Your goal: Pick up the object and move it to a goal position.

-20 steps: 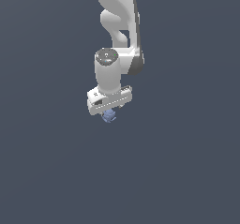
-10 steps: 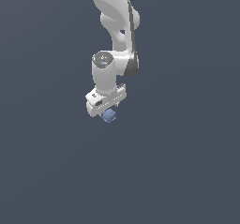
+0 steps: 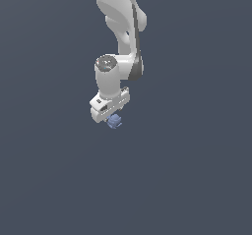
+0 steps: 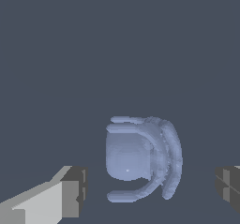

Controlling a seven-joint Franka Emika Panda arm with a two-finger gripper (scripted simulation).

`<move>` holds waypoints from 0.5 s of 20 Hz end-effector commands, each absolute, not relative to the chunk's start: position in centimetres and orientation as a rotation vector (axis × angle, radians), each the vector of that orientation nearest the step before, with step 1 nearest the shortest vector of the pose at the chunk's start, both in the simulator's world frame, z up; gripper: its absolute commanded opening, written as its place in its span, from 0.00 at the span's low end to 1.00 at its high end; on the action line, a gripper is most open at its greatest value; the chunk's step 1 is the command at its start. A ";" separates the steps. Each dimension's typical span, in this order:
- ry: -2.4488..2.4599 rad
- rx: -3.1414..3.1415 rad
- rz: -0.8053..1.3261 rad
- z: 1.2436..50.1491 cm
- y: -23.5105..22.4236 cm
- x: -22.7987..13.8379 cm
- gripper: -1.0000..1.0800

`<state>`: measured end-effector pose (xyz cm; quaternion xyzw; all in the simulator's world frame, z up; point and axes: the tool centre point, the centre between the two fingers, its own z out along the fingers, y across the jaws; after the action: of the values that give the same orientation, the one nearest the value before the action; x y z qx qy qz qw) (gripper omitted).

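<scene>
Jaws spread wide, the gripper (image 4: 147, 190) hangs directly over the object (image 4: 140, 157), each finger flanking it, ready to clamp.

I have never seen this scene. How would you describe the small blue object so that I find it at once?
Follow the white robot arm down to its white tool. Directly below the tool sits the small blue-grey object, a rounded lump with thin curved legs, like a crab. It is the only coloured thing on the plain dark grey ground.
</scene>
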<state>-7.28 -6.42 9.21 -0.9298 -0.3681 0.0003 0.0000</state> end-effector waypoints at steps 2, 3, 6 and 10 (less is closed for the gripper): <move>-1.172 -2.915 0.000 9.1 -6.5 -7.4 0.96; -1.166 -2.917 0.001 9.1 -6.5 -7.3 0.96; -1.166 -2.917 0.001 8.8 -6.5 -7.4 0.96; -1.168 -2.916 0.000 7.5 -6.4 -7.4 0.96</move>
<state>-7.35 -6.46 8.10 -0.9285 -0.3714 -0.0003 -0.0002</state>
